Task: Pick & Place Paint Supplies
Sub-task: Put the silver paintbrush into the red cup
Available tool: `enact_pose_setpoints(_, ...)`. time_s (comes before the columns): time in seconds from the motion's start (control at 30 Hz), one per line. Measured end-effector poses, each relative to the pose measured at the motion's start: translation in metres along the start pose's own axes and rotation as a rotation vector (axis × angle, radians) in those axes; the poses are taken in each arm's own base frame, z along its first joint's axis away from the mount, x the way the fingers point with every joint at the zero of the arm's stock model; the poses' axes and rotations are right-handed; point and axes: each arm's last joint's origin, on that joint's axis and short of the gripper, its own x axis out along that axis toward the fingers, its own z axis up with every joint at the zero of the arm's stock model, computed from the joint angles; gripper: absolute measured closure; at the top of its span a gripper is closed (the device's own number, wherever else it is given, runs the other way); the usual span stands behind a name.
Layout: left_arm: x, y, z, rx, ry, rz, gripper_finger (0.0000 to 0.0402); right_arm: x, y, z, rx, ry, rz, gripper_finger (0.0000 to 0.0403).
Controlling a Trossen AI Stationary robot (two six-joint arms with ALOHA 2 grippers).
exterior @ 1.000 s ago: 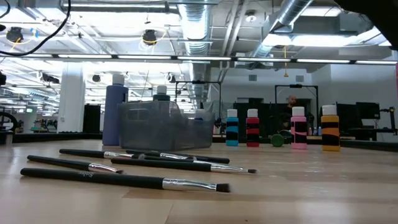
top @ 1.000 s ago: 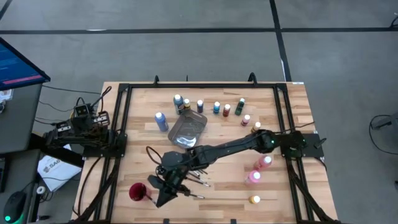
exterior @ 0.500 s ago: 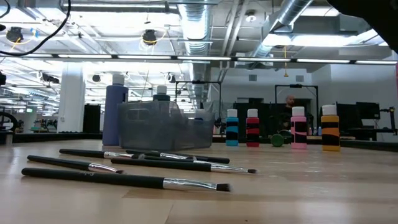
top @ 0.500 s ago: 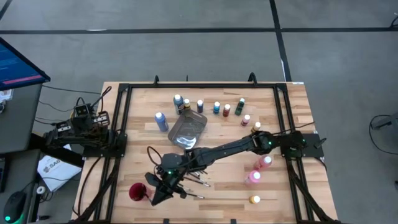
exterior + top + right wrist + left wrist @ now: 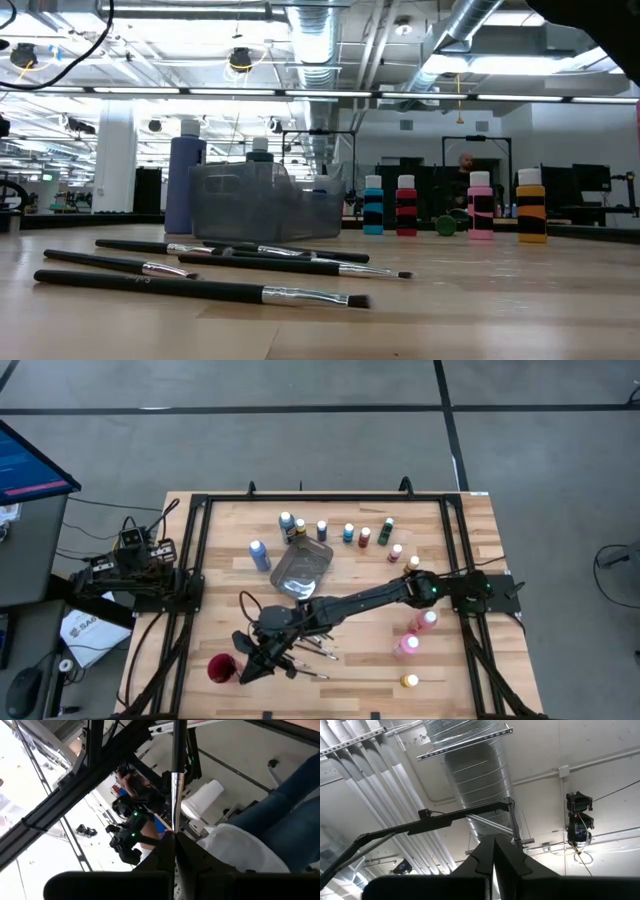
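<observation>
I am clamping a paintbrush (image 5: 176, 775) in my right gripper (image 5: 246, 668), shaft pointing past the fingertips, beside the red cup (image 5: 221, 668) at lower left; left gripper (image 5: 493, 865) is resting closed.

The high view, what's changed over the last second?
The right hand, shut on a paintbrush, has swung slightly toward the red cup and turned. The loose paintbrushes, bottles and grey tray stayed put; the left hand stayed parked, shut.
</observation>
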Motion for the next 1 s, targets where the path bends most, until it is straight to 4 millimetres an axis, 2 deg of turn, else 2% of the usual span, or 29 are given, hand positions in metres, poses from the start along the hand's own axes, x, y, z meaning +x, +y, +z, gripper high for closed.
enact_pose_setpoints(0.2, 0.0, 0.0, 0.0, 0.0, 0.0, 0.0, 0.0399, 0.0042, -0.0041, -0.0074, 0.042, 0.014, -0.006, 0.0403)
enact_pose_setpoints(0.77, 0.0, 0.0, 0.0, 0.0, 0.0, 0.0, 0.0399, 0.0032, -0.0023, -0.0055, 0.1, -0.026, 0.024, 0.0401)
enact_pose_setpoints(1.0, 0.0, 0.0, 0.0, 0.0, 0.0, 0.0, 0.0399, 0.0034, -0.0024, -0.0057, 0.097, -0.026, 0.024, 0.0363)
